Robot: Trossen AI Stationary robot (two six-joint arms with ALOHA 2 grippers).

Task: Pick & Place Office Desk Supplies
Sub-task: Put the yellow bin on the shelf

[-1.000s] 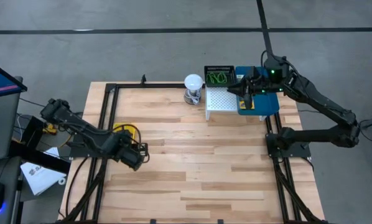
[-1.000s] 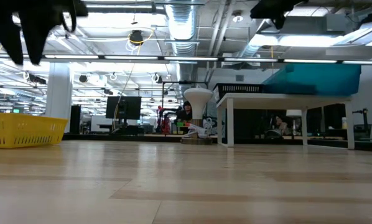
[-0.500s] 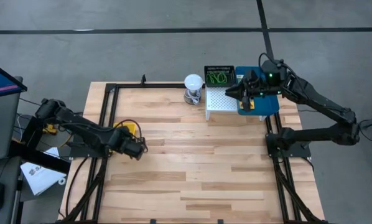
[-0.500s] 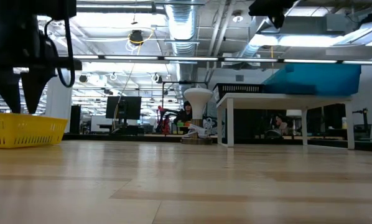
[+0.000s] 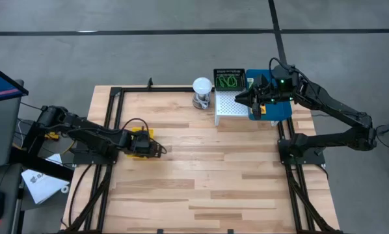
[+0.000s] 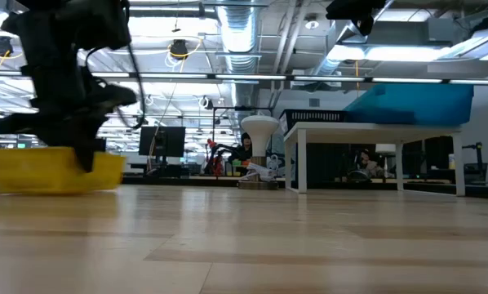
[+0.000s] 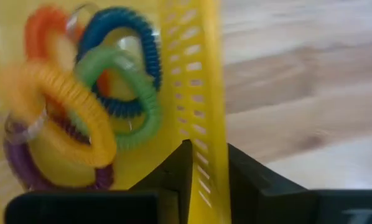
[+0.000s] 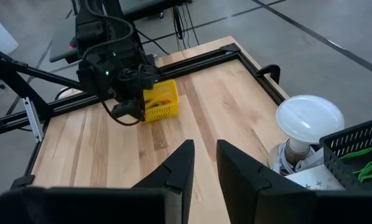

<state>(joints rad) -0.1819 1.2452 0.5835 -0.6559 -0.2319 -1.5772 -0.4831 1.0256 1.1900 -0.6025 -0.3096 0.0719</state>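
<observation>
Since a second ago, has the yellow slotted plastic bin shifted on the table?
Yes. The yellow slotted plastic bin slid toward the table's middle, away from the black frame rail, its wall between the left gripper fingers.

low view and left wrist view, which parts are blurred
Low view: the left arm and yellow bin are smeared, while the white stand is crisp. Left wrist view: the coiled loops look soft and streaked; the bin wall between the left gripper fingers is sharper.

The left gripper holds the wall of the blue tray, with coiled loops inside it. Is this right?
Not quite. In the left wrist view the left gripper grips the wall of the yellow bin, not the blue tray. The coiled loops do lie inside it.
</observation>
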